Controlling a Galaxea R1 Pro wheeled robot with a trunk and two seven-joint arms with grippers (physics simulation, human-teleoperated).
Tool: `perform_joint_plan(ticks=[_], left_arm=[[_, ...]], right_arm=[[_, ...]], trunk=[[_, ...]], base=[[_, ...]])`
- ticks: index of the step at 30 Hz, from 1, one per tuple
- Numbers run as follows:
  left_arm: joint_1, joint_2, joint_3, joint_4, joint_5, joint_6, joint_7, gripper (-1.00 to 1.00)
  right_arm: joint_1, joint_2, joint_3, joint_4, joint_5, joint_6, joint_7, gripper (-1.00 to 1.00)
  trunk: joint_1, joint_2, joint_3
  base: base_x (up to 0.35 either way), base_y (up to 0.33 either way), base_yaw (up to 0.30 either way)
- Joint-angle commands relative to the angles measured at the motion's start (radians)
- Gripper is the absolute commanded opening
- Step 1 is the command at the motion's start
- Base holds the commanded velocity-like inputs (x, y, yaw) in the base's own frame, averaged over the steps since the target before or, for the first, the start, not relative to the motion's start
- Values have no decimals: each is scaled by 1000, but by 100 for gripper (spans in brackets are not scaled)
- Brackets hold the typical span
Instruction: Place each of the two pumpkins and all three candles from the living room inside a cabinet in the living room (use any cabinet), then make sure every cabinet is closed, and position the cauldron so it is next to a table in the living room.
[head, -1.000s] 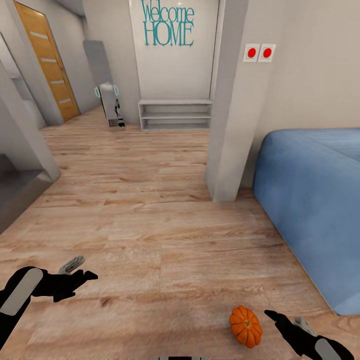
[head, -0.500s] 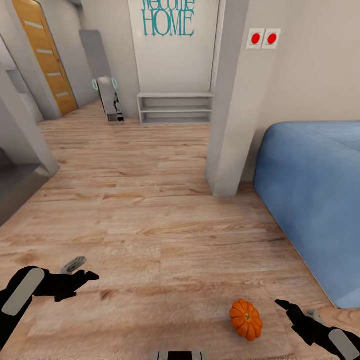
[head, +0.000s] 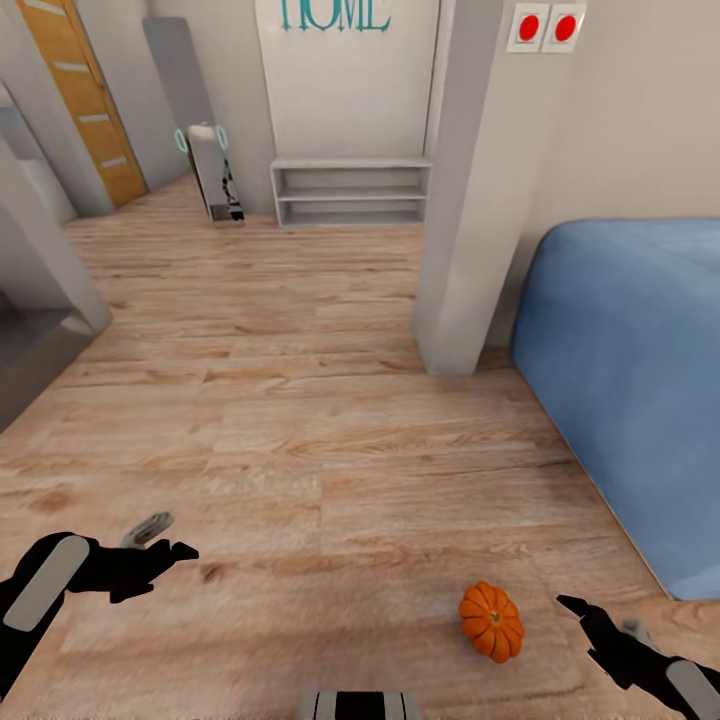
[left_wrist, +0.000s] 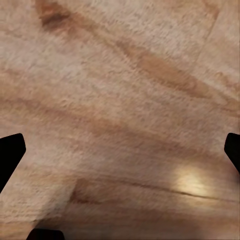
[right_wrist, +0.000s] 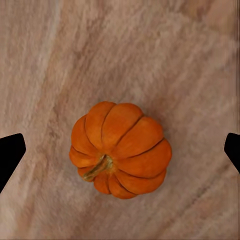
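The right gripper (head: 592, 620) hangs low over the wooden floor (head: 300, 420) with its fingers spread wide and nothing between them, just beside the pumpkin (head: 491, 622), which sits on the floor with its stem tipped to one side. The left gripper (head: 160, 540) is also spread wide and empty, well away from the pumpkin across the floor. Beyond the pumpkin stand a blue sofa (head: 630, 390) and a grey pillar (head: 465, 200).
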Motion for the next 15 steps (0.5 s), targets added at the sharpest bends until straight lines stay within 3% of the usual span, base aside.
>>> perform_joint_plan(ticks=[1,4,6,11,15], left_arm=[[-1,0,0,-1,11,3,10,100],[-1,3,0,-10,15,3,9,100],[-1,8,0,-20,35,3,9,100],[0,38,-17,-43,179,3,9,100],[-1,62,-47,-75,246,3,9,100]], right_arm=[[1,0,-9,0,-2,8,2,100],[3,1,-12,0,-2,7,5,100],[3,1,-12,0,-2,8,6,100],[3,2,-12,-2,-1,7,5,100],[2,3,-11,-2,2,6,5,100]], trunk=[[0,-1,-5],[2,-1,-16],[2,-2,-24],[5,-3,-43],[7,-4,-59]], base=[[0,0,0],[0,0,0],[0,0,0],[0,0,0],[0,0,0]])
